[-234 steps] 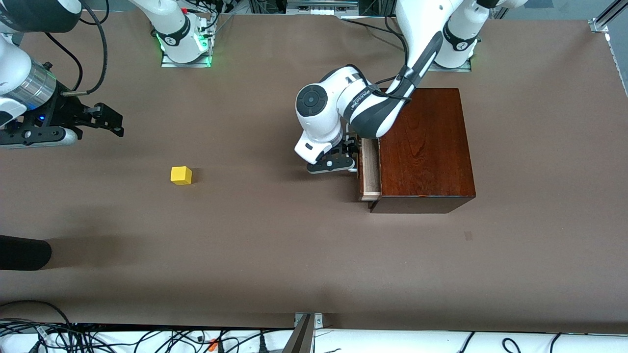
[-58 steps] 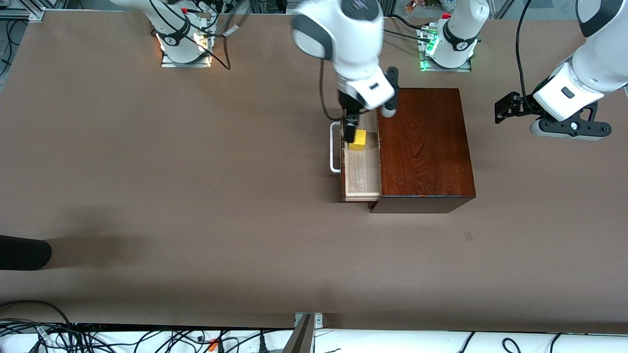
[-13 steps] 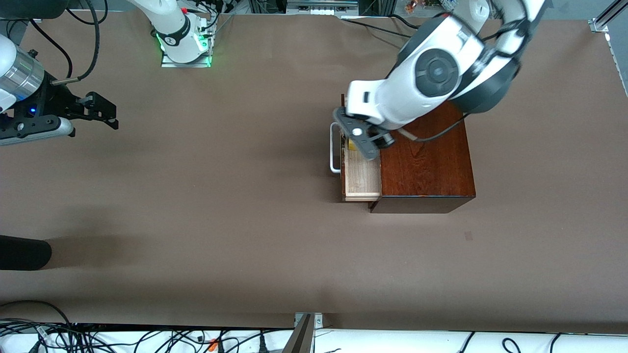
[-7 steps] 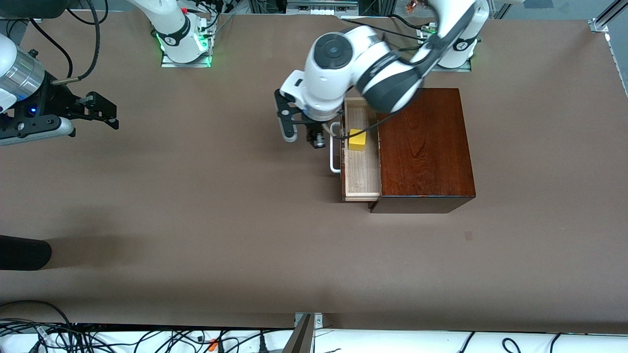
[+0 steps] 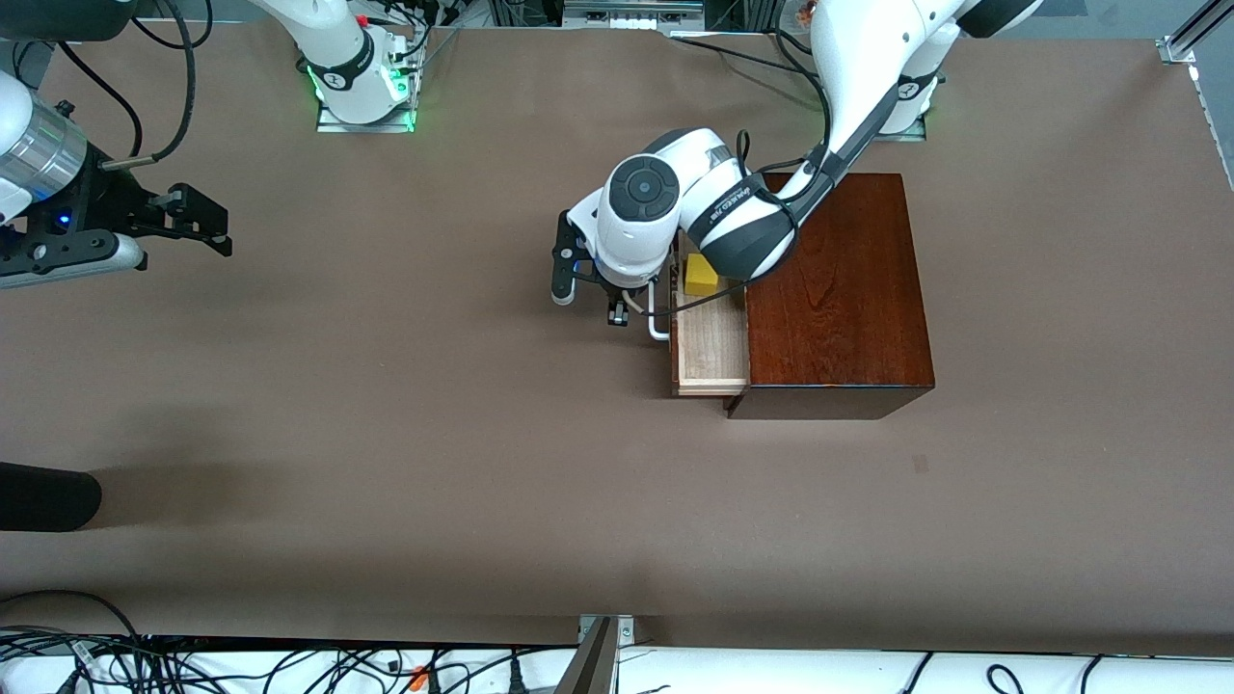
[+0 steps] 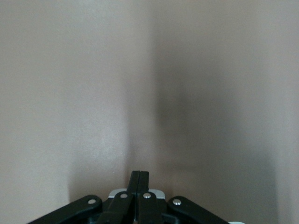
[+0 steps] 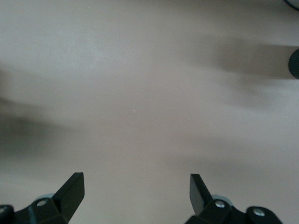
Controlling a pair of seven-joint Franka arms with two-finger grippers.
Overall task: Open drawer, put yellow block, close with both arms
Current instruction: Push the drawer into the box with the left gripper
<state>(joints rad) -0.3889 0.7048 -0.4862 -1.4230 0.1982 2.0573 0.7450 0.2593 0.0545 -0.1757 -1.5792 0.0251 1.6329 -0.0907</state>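
Note:
The dark mahogany box [image 5: 834, 289] stands toward the left arm's end of the table. Its drawer [image 5: 711, 347] is pulled out, a pale wood tray with a white bar handle [image 5: 658, 330]. The yellow block [image 5: 700, 276] lies in the tray, partly under the left arm's wrist. My left gripper [image 5: 617, 310] is shut and empty, low, just in front of the handle. In the left wrist view its gripper [image 6: 139, 179] shows only bare table. My right gripper [image 5: 198, 229] is open and empty, waiting over the right arm's end of the table; its gripper [image 7: 137, 186] shows wide apart in the right wrist view.
A black rounded object [image 5: 43, 496] juts in at the table edge on the right arm's end, nearer the front camera. Cables [image 5: 289, 665] run along the near edge. The arm bases [image 5: 362, 82] stand at the top.
My left arm has turned its gripper, which is now near the drawer handle. The yellow block stays in the drawer. The right arm has not moved.

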